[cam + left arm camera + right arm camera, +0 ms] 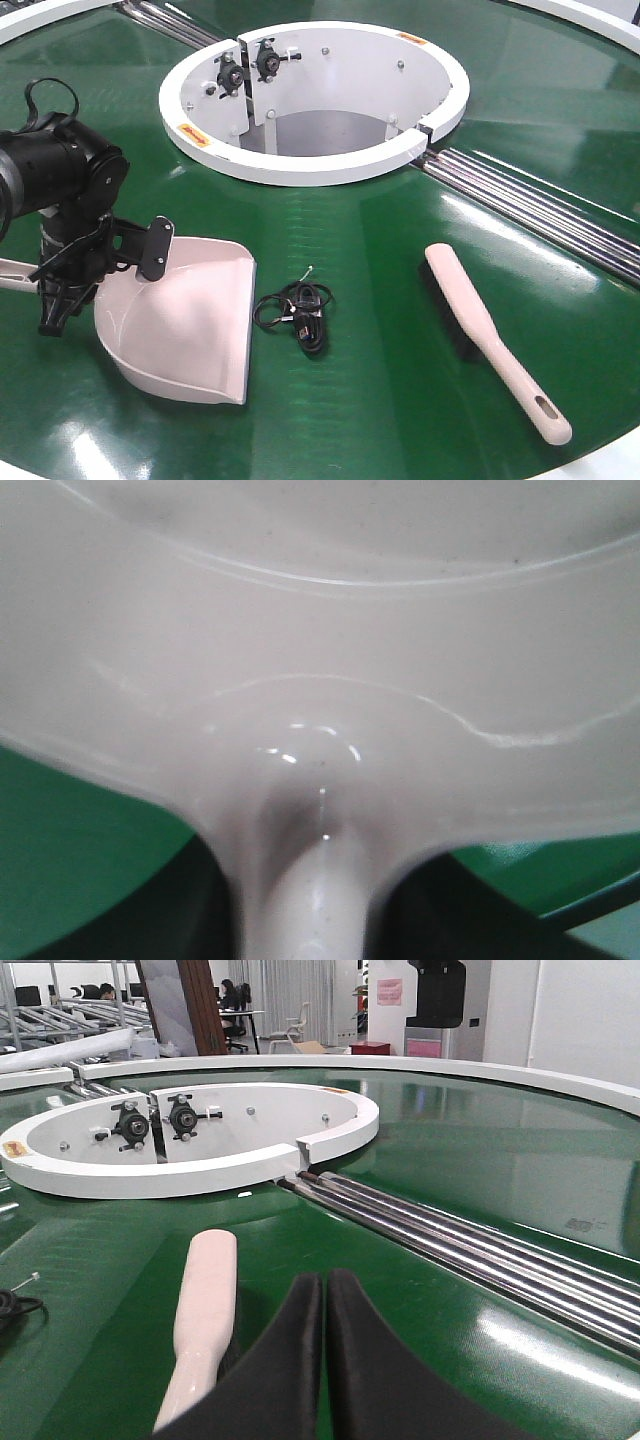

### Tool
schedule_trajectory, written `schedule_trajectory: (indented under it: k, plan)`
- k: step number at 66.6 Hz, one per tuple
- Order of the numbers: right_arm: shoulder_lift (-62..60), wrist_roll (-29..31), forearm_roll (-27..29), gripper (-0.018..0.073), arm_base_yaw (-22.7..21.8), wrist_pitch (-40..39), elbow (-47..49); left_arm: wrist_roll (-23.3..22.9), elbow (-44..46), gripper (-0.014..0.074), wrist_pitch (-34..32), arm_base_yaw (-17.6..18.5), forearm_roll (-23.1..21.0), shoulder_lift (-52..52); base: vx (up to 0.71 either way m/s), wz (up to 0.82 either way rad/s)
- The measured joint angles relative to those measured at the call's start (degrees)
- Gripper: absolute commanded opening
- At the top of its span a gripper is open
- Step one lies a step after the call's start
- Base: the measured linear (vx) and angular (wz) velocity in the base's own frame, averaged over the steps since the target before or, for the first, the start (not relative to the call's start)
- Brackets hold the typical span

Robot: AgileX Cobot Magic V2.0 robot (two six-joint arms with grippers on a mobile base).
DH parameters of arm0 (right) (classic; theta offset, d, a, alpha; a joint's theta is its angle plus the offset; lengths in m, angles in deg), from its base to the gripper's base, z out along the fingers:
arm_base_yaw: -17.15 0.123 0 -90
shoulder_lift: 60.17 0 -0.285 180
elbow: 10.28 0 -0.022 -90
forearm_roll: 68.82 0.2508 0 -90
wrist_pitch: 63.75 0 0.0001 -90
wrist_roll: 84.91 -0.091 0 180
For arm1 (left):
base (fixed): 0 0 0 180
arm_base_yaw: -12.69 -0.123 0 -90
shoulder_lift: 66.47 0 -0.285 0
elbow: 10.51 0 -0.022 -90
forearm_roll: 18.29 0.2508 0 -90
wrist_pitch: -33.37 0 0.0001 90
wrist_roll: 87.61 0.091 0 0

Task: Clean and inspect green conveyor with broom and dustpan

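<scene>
Two tools lay on the green conveyor (380, 400), and the dustpan (190, 330) was the one you were working. To take it well, you needed the left gripper (100, 278) square across the root of the handle and clamped firmly before any lift, with the pan's flat lip kept low against the belt so debris could ride in. That claw was closed on the handle: the left wrist view gave the handle running up into the pan's back wall, with blurred dark shapes on either side. The dustpan sat at 8 o'clock from the white hub (300, 172), a glossy pale pink-beige scoop with raised sides, its wide mouth facing 3 o'clock toward the coiled black cable (298, 312). Beyond the cable, at 4 o'clock from the hub, the broom (490, 335) lay untouched, black bristles on its 9 o'clock side and its slotted handle end pointing to 5 o'clock. Your right gripper (324, 1280) hung near it, both black fingers pressed together with nothing between them. Silver roller strips (540, 205) ran off toward 4 o'clock.
</scene>
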Motion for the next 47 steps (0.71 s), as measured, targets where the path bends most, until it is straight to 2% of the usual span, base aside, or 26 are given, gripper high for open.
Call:
schedule_trajectory:
  k: [47]
  plan:
    - [0.00,0.21,-0.06,-0.0008,0.00,-2.00,0.00,0.00,0.00,-0.0006,0.02,0.00,0.00,0.00,0.00,0.00]
